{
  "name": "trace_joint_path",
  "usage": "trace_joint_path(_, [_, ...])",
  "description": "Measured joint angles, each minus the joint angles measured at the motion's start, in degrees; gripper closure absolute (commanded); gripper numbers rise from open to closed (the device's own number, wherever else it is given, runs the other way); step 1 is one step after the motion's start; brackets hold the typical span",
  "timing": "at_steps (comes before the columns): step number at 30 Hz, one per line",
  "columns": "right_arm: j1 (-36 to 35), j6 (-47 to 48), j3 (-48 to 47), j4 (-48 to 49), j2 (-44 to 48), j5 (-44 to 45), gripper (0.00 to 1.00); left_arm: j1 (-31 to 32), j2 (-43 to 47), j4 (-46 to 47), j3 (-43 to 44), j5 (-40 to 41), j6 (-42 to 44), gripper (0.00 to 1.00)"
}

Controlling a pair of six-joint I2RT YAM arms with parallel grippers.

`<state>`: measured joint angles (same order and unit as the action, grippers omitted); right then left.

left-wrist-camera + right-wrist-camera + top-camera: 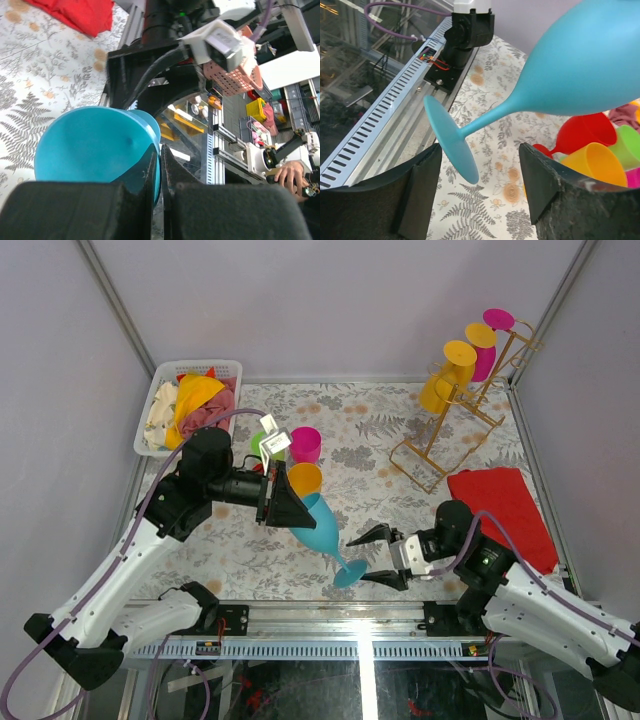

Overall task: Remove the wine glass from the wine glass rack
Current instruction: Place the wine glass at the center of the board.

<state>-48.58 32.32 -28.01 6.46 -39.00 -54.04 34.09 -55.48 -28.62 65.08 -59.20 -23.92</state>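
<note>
Left hand (280,498) is clamped on the bowl rim of the teal wine glass (320,528), which hangs tilted well apart from the wine glass rack (413,471), stem slanting down to the nearer right hand (368,557), spread wide and holding nothing

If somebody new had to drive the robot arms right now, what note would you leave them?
Left gripper: shut on the rim of the blue wine glass, holding it tilted over the table.
Right gripper: open, with a finger on each side of the glass's foot, not gripping.
Wine glass rack: at the far right of the table, with two yellow glasses and a magenta glass hanging on it.
Done: the blue glass is off the rack.
Left: probably set the blue glass down, then see to the hanging ones if they are wanted too.
</note>
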Motion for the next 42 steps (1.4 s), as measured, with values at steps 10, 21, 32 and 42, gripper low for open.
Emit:
trace_joint_path(10, [0.0,-0.1,0.0,-4.7,6.5,8.6,0.25,0.0,-0.4,-7.4,0.2,11.4,3.7,1.0])
trace_joint_path(21, [0.0,-1.2,0.7,-3.9,15.3,15.7,0.2,12.7,-1.7,-13.2,-2.0,39.7,4.3,1.0])
trace_joint_path(32, [0.1,-3.9,3.4,1.8,16.8,33.1,0.14,28.0,-5.5,-15.2,-4.3,75.2,1.6,1.0])
trace_joint_path(42, [0.1,-11.4,5.1,8.2,18.0,46.2,0.03,28.1,-5.6,-16.1,-6.7,87.0,-1.7,1.0])
